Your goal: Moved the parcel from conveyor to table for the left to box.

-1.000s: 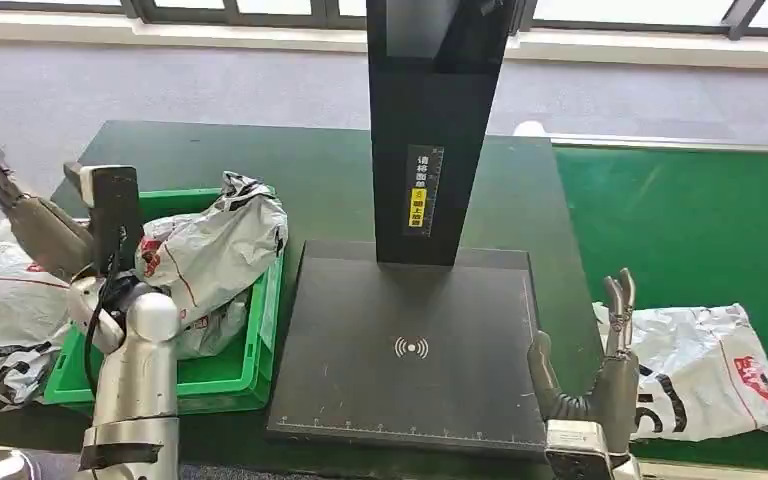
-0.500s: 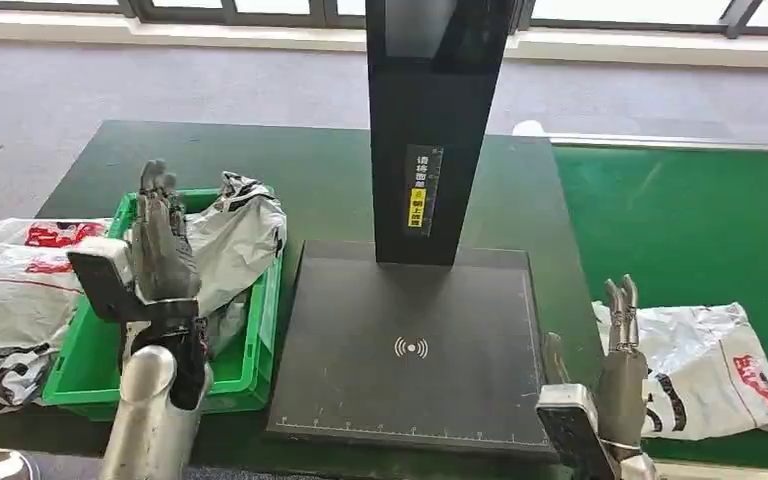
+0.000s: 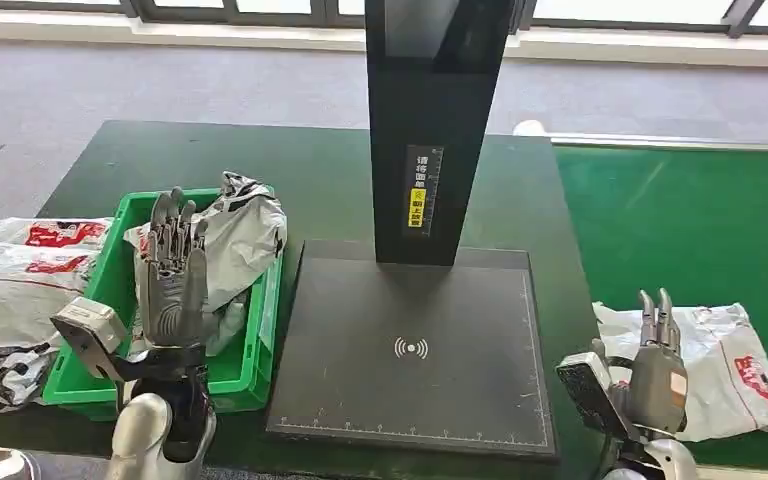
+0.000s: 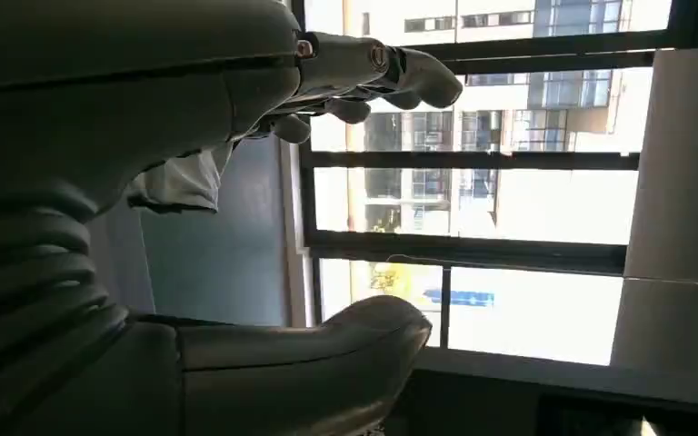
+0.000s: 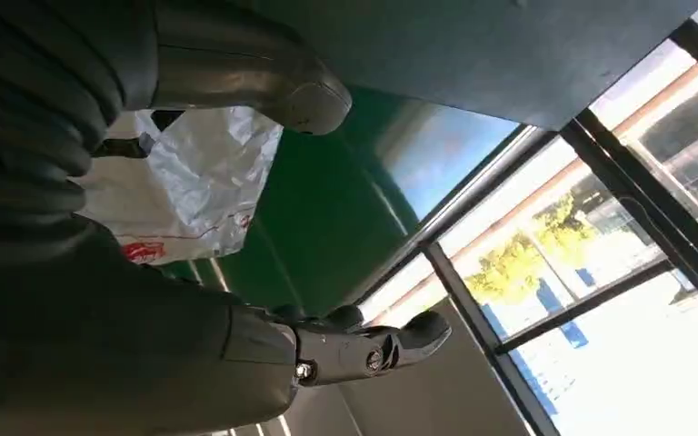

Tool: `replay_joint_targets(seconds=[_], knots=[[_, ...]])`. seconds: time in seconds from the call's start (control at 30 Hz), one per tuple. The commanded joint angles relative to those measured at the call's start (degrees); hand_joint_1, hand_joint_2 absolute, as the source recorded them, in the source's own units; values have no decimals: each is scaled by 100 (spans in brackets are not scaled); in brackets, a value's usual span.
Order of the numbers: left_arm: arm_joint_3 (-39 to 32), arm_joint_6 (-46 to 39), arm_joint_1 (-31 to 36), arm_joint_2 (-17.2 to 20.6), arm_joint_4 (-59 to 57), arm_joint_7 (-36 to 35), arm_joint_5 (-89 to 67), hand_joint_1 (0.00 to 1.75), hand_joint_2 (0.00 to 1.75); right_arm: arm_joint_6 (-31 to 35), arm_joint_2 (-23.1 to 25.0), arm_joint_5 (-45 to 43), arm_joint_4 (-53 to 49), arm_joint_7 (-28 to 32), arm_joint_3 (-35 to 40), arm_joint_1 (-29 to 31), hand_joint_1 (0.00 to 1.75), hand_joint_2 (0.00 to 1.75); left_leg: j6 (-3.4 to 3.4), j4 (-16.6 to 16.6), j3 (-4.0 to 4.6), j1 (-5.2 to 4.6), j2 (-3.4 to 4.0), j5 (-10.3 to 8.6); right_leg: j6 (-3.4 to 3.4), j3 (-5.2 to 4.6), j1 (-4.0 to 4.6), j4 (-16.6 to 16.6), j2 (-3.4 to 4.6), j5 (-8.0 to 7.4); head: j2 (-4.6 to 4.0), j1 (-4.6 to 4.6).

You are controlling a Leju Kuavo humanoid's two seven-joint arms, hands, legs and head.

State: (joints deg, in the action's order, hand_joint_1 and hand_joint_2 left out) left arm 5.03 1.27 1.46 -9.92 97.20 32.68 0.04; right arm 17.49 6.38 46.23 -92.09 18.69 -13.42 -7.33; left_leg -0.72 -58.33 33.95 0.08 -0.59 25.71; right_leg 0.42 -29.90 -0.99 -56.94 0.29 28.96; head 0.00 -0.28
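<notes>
Now my right hand [image 3: 657,360] has dropped low by the parcel [image 3: 725,365], lower right, fingers straight and holding nothing. My left hand [image 3: 173,275] swung back over the bin [image 3: 260,345], empty too, so the grab comes next.

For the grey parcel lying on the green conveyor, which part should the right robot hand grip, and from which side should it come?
Probably its near left edge. The parcel is a soft bag lying flat and crumpled on the conveyor, so its raised folds suit a pinch. The right robot hand is open just over that edge; coming from above looks simplest.
</notes>
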Motion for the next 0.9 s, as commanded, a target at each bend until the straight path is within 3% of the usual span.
replay_joint_targets(seconds=[0.03,0.1,0.23,0.4,0.63,0.67,0.7,0.9], knots=[[134,298,-117,82,-146,-16,133,0,175,-4,-730,507,1525,-987,-626,485,0,175,1,16,-15,1,0,-4,-3,20,2,23,-7,-5,-2,0],[272,-104,-286,107,-121,308,-507,0,175,30,-1165,437,2734,-710,-876,961,0,175,5,20,-29,4,3,-4,2,35,5,36,-2,-10,0,0],[330,-138,-312,106,-81,317,-544,0,175,49,-1202,411,2941,-590,-893,1077,0,175,7,8,-10,-4,0,-3,4,13,-4,22,-5,-7,0,0],[486,39,-364,263,-76,256,-633,0,175,-129,-1473,809,3457,-1080,-1023,1339,0,175,4,3,-9,-14,-2,-2,9,13,-13,13,0,-11,0,0],[448,134,-423,259,-46,349,-645,0,175,-153,-2165,1727,5128,-1678,-1157,2013,0,175,7,8,-14,-11,11,-3,10,19,-9,24,8,-17,-2,0],[445,140,-437,262,-60,349,-645,0,175,-65,-2255,1921,5314,-1845,-1157,2074,0,175,8,7,-9,-14,2,-5,12,15,-12,20,0,-14,-2,0],[425,147,-471,242,-92,311,-649,0,175,-167,-2430,2363,5582,-2595,-1158,2112,0,175,8,10,-13,-13,-2,-6,11,21,-12,25,-6,-14,0,0],[355,228,-519,201,-177,311,-694,0,175,-76,-2429,2542,5565,-2508,-1721,1947,0,175,6,10,-11,-21,-21,-5,9,25,-19,24,-20,-9,0,0]])
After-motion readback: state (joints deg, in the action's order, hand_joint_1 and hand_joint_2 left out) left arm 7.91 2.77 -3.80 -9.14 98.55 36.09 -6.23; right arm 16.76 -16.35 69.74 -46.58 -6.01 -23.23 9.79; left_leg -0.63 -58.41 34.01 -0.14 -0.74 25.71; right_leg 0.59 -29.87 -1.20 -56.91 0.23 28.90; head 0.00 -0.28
